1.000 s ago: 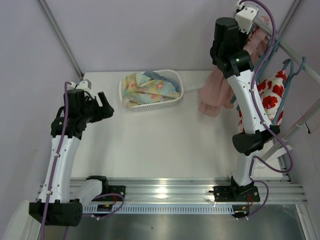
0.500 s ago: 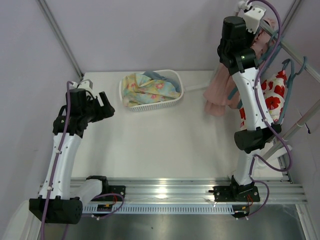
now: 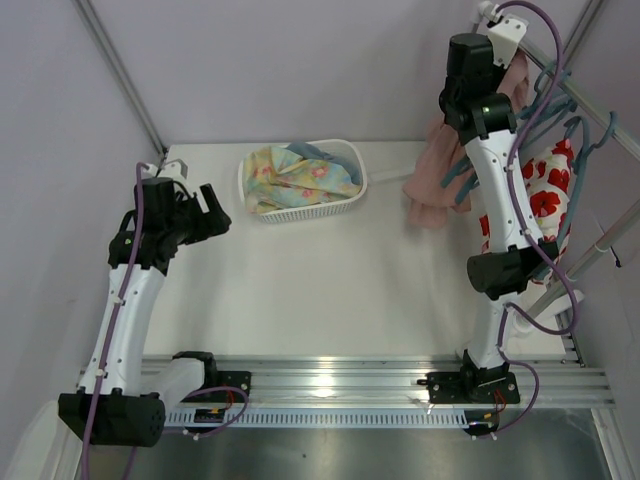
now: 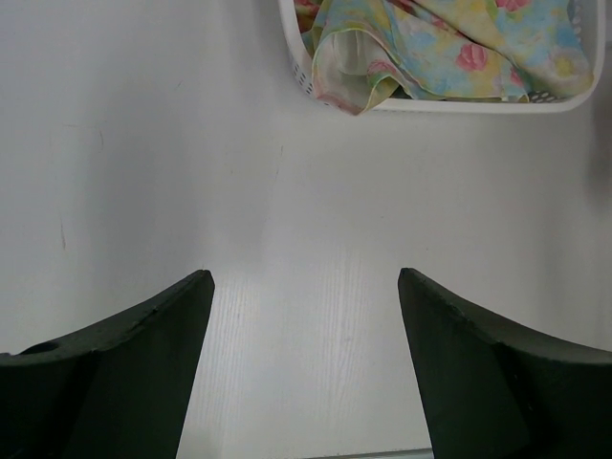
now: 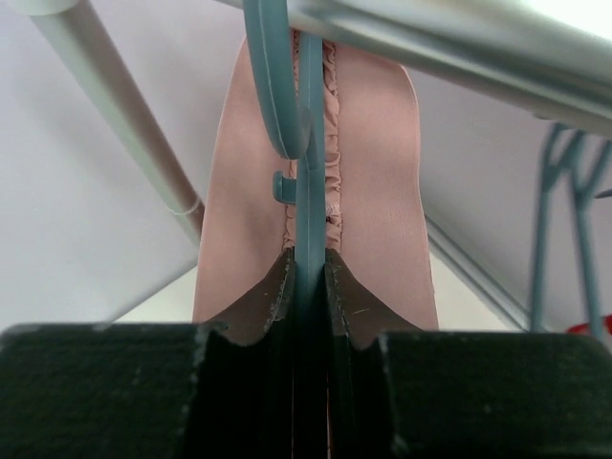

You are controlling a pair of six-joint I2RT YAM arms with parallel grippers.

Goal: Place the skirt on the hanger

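Observation:
The dusty-pink skirt hangs on a teal hanger at the far right, its hem just above the table. My right gripper is raised high by the metal rail. In the right wrist view it is shut on the hanger's upright stem, with the skirt draped behind. The hook curves up beside the rail; I cannot tell whether it rests on it. My left gripper is open and empty above the bare table.
A white basket at the back middle holds a pastel yellow-and-blue floral cloth; both also show in the left wrist view, basket and cloth. A white cloth with red flowers and other teal hangers hang on the rail.
My right arm has moved the hanger and skirt slightly down and to the right, closer to the rail. The left arm has barely moved.

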